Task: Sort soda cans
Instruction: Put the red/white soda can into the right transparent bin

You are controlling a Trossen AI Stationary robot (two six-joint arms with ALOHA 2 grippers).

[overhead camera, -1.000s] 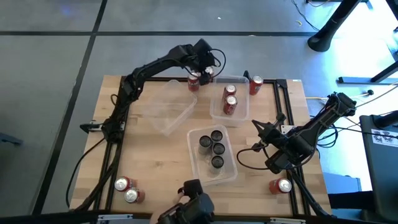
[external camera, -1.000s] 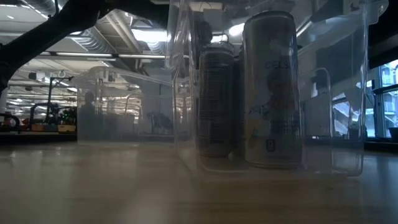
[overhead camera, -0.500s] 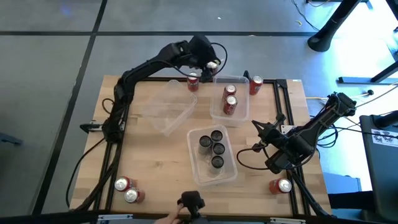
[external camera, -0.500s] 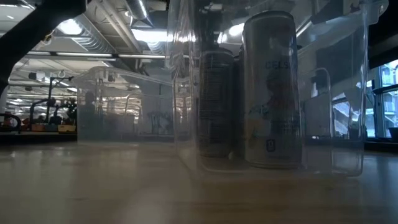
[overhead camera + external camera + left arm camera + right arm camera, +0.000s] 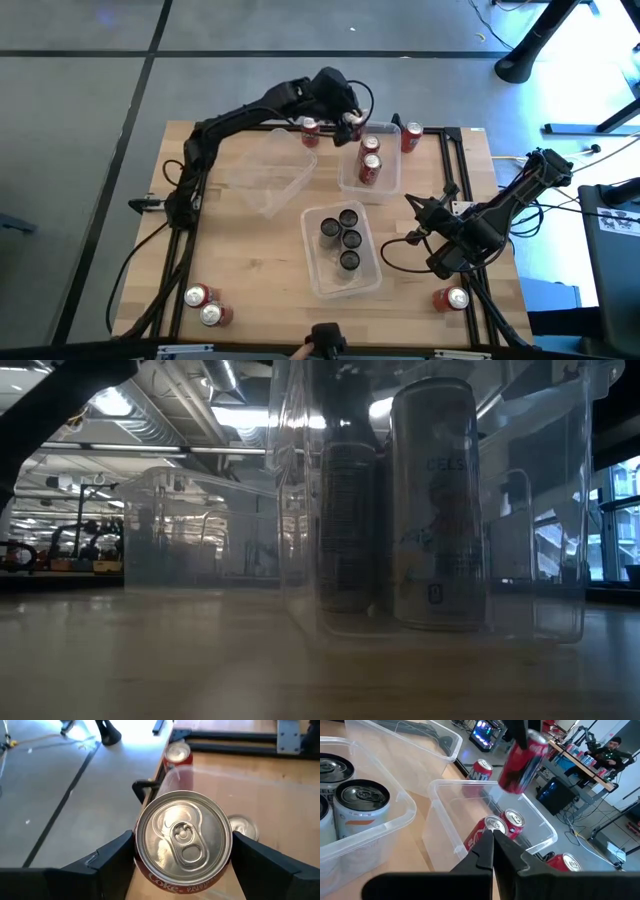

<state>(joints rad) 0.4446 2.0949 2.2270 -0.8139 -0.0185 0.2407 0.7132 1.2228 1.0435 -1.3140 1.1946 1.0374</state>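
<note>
The left pincer [image 5: 182, 852] grips a red aluminium soda can [image 5: 183, 840] by its sides, held in the air over the edge of the clear plastic bin [image 5: 385, 185] that already holds two red cans [image 5: 370, 160]. This looks like the carry step; next it should lower and release inside. The right pincer [image 5: 492, 851] waits shut near the tabletop's [image 5: 250, 260] right side.

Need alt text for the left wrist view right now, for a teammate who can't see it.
The left hand grips a red Coke can between its two dark fingers, silver top and pull tab facing the camera. Beyond it are the wooden table, another red can and a clear bin's wall.
</note>
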